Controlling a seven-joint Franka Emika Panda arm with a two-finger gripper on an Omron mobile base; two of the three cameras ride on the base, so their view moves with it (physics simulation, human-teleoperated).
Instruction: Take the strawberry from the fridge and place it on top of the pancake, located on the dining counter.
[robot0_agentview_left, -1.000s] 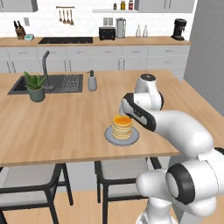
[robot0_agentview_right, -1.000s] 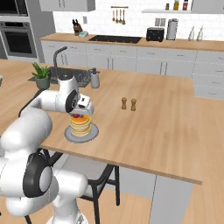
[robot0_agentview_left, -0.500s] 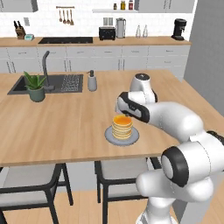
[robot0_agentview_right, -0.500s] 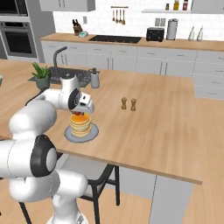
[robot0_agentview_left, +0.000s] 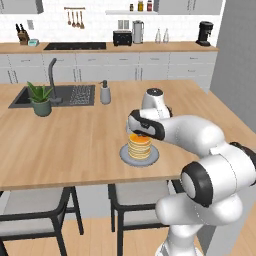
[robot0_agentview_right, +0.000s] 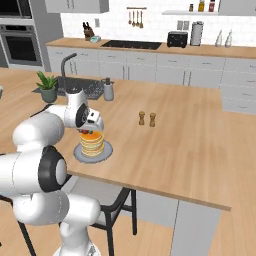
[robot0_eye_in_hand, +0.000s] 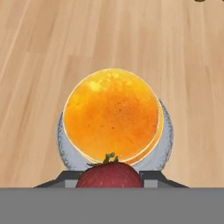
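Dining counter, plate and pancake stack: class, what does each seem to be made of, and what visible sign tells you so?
Dining counter: light wood, matte, by its long grain streaks.
Plate: grey, perhaps ceramic or stoneware; its faintly speckled, dull rim leaves that open.
Pancake stack: soft cooked batter, by its mottled orange-brown top and the tan layered edges in the base views.
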